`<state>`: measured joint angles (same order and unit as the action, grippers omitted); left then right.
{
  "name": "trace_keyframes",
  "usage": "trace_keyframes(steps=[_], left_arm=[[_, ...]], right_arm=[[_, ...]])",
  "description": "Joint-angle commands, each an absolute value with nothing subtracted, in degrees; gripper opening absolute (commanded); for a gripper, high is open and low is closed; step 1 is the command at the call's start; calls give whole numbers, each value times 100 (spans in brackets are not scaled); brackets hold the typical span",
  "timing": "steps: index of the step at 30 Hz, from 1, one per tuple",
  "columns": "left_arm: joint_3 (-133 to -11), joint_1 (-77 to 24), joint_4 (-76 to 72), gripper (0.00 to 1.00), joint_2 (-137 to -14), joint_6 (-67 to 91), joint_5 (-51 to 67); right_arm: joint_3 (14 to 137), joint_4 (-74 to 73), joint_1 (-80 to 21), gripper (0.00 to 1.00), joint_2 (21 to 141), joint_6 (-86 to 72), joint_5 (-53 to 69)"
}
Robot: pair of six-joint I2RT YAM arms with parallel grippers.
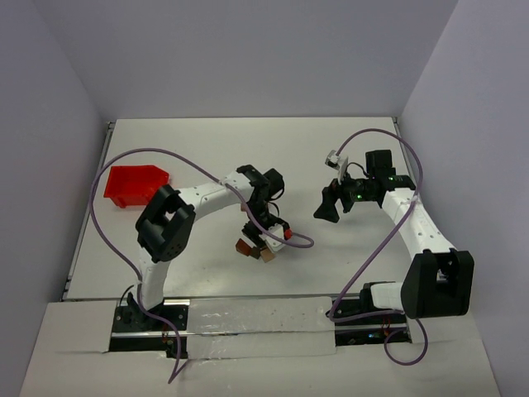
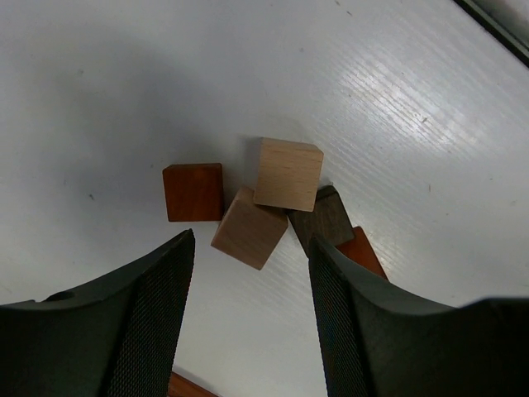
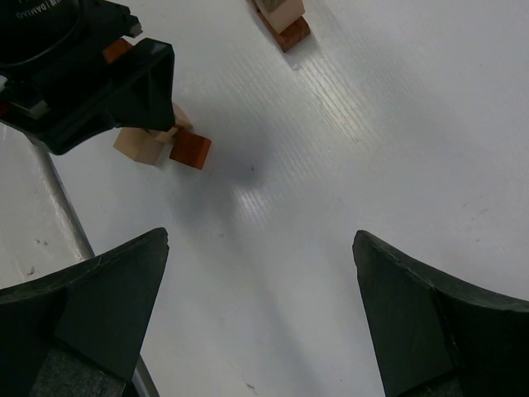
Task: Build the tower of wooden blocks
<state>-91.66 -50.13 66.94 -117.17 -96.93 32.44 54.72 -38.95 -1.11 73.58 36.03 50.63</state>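
Several wood blocks lie in a loose cluster on the white table. In the left wrist view I see a reddish-brown cube (image 2: 193, 191), two tan cubes (image 2: 288, 174) (image 2: 250, 227), a dark brown block (image 2: 324, 217) and a reddish block (image 2: 364, 252) half behind one finger. My left gripper (image 2: 252, 241) hovers just over this cluster (image 1: 254, 250), open, with nothing between its fingers. My right gripper (image 3: 260, 238) stands wide open over bare table, right of the cluster (image 3: 157, 147). A small stack, tan on a reddish base (image 3: 283, 23), shows at the top edge of the right wrist view.
A red plastic bin (image 1: 134, 186) sits at the table's left side. The purple cables of both arms loop over the table. A metal rail (image 3: 62, 207) marks the near table edge. White walls close in the back and sides.
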Motion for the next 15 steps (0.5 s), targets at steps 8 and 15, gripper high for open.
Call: trace_keyframes(steps=[8, 15], left_arm=[[-8985, -5168, 6366, 64, -11870, -10127, 3129], [-8717, -5194, 6240, 56, -11883, -10000, 2922]], right_arm=[[5643, -3806, -70, 100, 7477, 3680, 5247], [5674, -3806, -74, 100, 7533, 3678, 5256]])
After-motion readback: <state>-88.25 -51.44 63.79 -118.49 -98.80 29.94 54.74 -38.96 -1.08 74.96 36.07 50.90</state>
